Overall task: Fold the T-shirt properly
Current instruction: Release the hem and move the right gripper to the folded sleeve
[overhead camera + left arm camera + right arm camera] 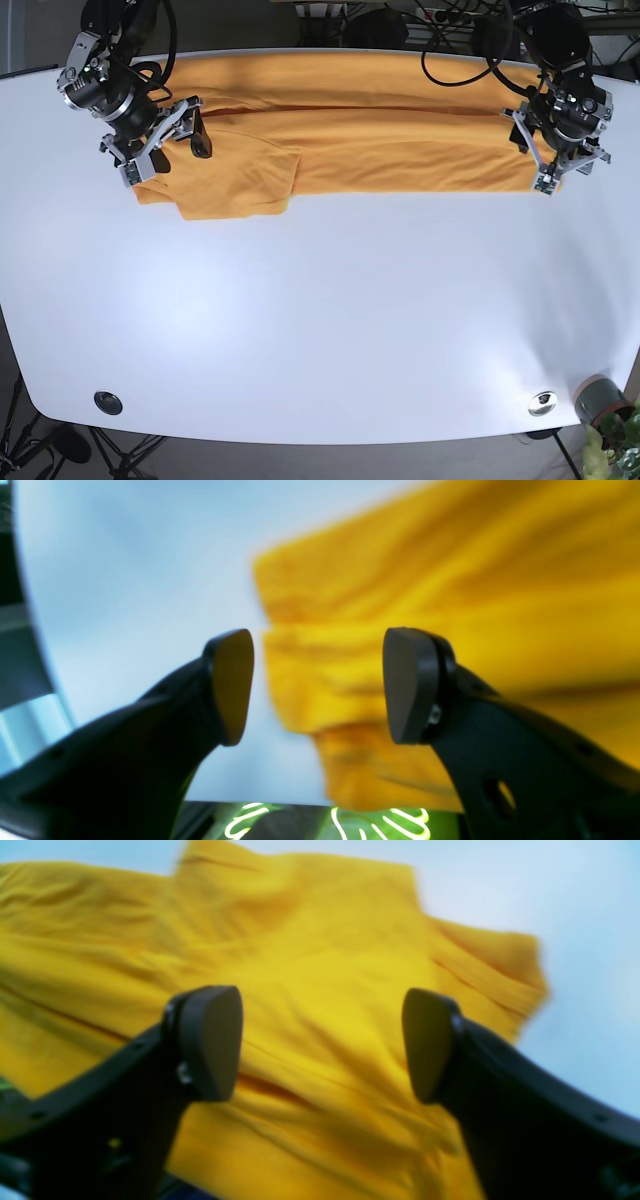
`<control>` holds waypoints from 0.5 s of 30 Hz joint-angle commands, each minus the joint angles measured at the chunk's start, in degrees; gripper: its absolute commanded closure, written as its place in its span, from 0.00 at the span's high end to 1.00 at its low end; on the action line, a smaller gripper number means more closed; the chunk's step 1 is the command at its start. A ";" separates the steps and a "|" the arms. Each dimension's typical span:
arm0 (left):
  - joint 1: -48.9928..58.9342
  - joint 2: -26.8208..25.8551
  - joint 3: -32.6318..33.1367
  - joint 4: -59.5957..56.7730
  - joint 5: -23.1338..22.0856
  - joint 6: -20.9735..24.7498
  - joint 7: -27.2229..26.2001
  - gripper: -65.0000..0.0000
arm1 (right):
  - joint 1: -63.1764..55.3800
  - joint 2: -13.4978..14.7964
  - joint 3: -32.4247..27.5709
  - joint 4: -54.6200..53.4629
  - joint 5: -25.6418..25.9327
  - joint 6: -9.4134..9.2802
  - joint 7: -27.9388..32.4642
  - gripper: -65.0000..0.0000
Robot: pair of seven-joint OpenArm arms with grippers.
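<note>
Where it lies along the far edge of the white rectangular tabletop (320,330), the yellow-orange cotton T-shirt (380,130) is folded into a long band, one sleeve flap jutting toward the near side. Left black two-finger gripper (548,140): over the band's end, jaws parted, empty. Right black two-finger gripper (165,140): above the sleeve end, jaws parted, empty.

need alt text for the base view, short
Overhead view of a white table with a yellow-orange T-shirt folded into a long band along the far edge. An open gripper sits at each end: the right gripper over the sleeve end at image left, the left gripper at image right.
</note>
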 commanded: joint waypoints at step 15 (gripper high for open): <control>1.52 -0.09 -2.79 -9.45 2.79 0.12 -1.36 0.09 | 1.58 0.22 -3.02 -10.93 -11.93 -0.07 7.37 0.23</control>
